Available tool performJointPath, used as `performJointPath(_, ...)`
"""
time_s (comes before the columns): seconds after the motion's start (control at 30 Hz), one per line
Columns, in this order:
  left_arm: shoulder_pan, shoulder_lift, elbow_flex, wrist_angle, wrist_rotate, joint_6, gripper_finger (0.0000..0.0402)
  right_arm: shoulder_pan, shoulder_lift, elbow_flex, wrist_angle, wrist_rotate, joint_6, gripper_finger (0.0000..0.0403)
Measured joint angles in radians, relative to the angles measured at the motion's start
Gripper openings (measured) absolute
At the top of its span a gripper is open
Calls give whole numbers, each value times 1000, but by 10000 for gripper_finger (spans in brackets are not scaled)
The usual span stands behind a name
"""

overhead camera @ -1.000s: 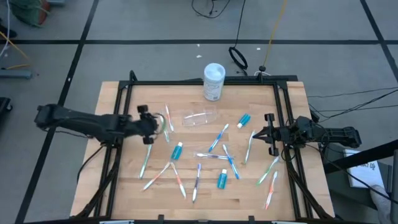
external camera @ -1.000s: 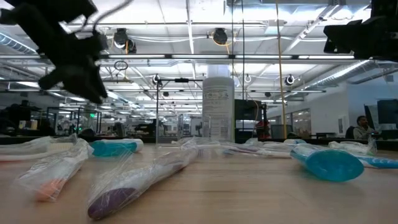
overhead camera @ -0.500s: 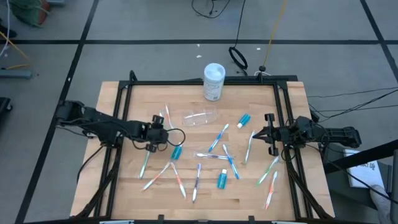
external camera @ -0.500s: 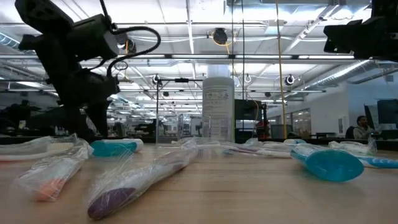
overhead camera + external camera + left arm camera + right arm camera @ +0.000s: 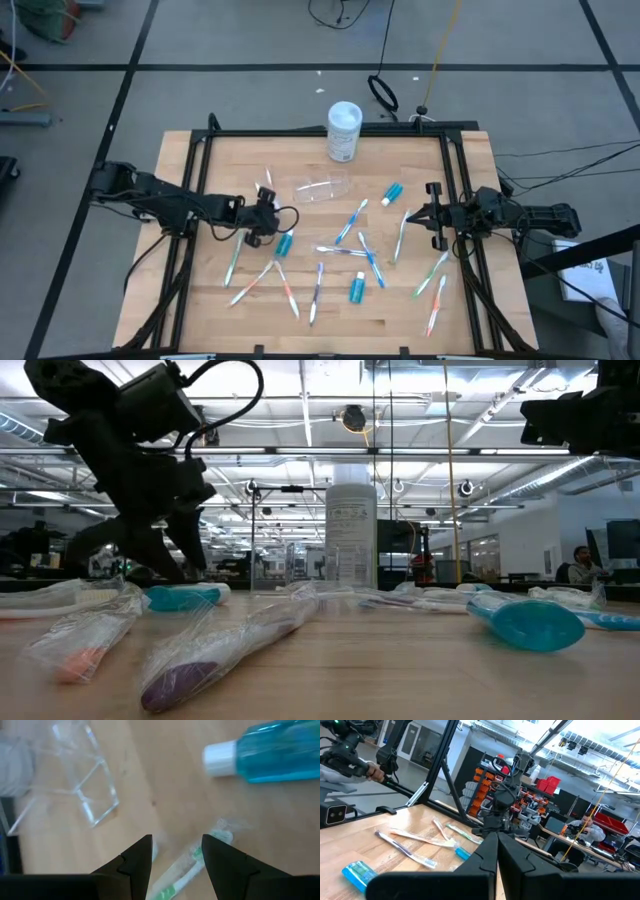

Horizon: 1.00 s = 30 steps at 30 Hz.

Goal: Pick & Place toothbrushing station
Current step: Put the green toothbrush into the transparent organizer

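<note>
On the light wooden table (image 5: 200, 300) with a black frame, the left gripper (image 5: 268, 214) is low over the boards on the left part, its dark fingers (image 5: 135, 862) spread apart. Between them lies the head of a green toothbrush (image 5: 185, 875) in a thin clear wrapper. Just beside it lies a teal-blue toothpaste tube (image 5: 284, 243) with a white cap, smooth and a little transparent. Near it, toward the far side, the clear plastic holder stands upright; I see nothing in it. Behind the holder, at the far edge, a taller white cylindrical tub (image 5: 344, 130) stands upright.

In the middle many thin toothbrushes (image 5: 355, 250), all wrapped, lie scattered and partly crossing, with two more tubes, one near the front (image 5: 357, 289) and one farther back (image 5: 391, 192). More brushes (image 5: 432, 275) lie to the right.

The right gripper (image 5: 432, 215) waits at the right edge of the table, its fingers (image 5: 485, 855) pressed together
</note>
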Motion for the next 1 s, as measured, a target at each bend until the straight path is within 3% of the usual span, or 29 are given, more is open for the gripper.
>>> performJointPath(0.3, 0, 0, 0, -14, 25, 28, 177, 0, 0, 0, -1, 0, 0, 4)
performJointPath(0.57, -36, -14, 0, -29, -132, -10, 177, 0, 0, 0, 0, 0, -23, 4)
performJointPath(1.0, -80, -14, 0, -130, -100, -61, 177, 0, 0, 0, 0, 0, -23, 4)
